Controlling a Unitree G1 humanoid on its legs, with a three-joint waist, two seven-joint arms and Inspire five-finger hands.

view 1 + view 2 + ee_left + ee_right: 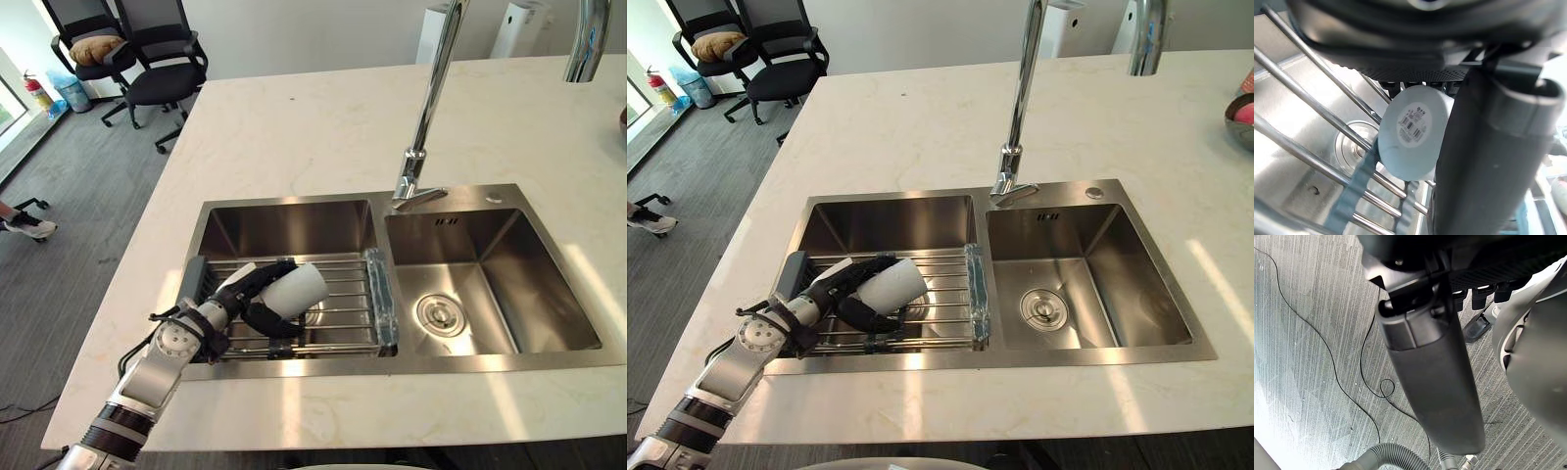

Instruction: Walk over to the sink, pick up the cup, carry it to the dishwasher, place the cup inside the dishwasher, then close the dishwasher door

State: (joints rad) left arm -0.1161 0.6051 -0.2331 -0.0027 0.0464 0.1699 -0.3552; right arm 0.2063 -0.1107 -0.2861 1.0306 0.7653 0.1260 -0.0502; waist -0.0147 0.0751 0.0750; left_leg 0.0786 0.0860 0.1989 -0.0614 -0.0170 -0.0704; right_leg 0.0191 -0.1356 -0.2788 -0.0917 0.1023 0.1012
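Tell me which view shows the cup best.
Left eye view: the cup lies on its side on the rack, with the left hand open round it. Right eye view shows the same. Left wrist view shows its labelled base up close.

A steel two-basin sink (490,363) is set into the pale stone counter (294,127). A wire rack (345,311) is laid across the left basin. A white cup (300,287) lies at the rack's middle between the left robot hand's open fingers. A tall chrome tap (431,88) is mounted behind the divider.
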